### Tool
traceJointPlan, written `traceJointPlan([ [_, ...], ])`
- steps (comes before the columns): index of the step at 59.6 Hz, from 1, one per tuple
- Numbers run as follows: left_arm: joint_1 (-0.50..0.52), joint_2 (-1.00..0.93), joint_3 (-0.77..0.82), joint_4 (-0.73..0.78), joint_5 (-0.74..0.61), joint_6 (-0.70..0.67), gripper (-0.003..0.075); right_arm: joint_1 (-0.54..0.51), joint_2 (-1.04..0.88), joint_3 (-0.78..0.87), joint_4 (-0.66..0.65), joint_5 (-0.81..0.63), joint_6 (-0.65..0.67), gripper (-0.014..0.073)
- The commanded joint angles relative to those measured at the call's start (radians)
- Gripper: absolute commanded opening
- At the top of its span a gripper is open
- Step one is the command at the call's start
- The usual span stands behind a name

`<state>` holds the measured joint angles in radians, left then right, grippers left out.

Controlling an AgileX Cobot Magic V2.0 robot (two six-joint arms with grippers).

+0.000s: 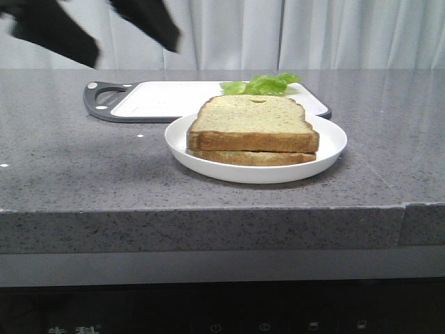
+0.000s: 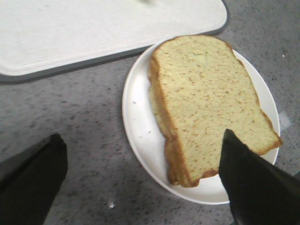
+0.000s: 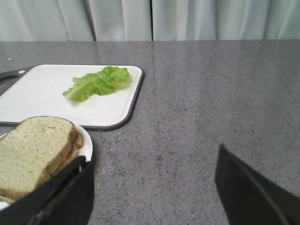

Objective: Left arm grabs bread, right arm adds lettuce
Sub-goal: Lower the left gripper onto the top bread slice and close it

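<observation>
We log grey desk [image 1: 83, 167] w/ white cutting board [image 1: 167, 101] at rear; white plate [image 1: 334, 142] in front of it carries two stacked slices, thick bread [image 1: 250, 122] on top. Lettuce [image 3: 96, 83] lies on board, untouched. Step, we judge: left reach for bread; next needs descent so fingers straddle top slice. Left tool [image 2: 140, 183] spread wide above plate, holding nothing. Right tool [image 3: 154, 187] wide apart too, empty, off to plate's side.

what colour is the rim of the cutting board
Dark grey, around a white cutting board; clearest in the right wrist view.
</observation>
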<state>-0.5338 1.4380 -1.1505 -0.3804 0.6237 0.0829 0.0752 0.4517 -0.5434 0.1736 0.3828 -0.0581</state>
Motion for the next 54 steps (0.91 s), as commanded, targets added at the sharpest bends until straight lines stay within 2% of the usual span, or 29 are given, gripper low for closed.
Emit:
traceJointPlan([
  [1,-0.044,0.051,-0.104,-0.024,-0.020,0.003,0.0639,-0.006,0.011,-0.037,-0.002,-0.071,0.000,0.0553],
  [15,-0.073,0.209,-0.230,-0.023,0.021,0.003,0.0639,-0.006,0.011,-0.037,-0.002,-0.071,0.000,0.0553],
  [32,-0.073,0.274,-0.245,-0.019,0.038,0.003,0.0632,-0.006,0.011,-0.037,-0.002,-0.071,0.000,0.0553],
  [36,-0.073,0.276,-0.245,-0.019,0.038,0.003,0.0585,-0.006,0.011,-0.037,-0.002,-0.071,0.000,0.0553],
  [48,-0.073,0.276,-0.245,-0.019,0.060,0.003,0.0233,-0.006,0.011,-0.037,-0.002,-0.071,0.000,0.0553],
  [54,-0.073,0.276,-0.245,-0.019,0.067,0.003,0.0120,-0.006,0.011,-0.037,-0.002,-0.071,0.000,0.0553],
])
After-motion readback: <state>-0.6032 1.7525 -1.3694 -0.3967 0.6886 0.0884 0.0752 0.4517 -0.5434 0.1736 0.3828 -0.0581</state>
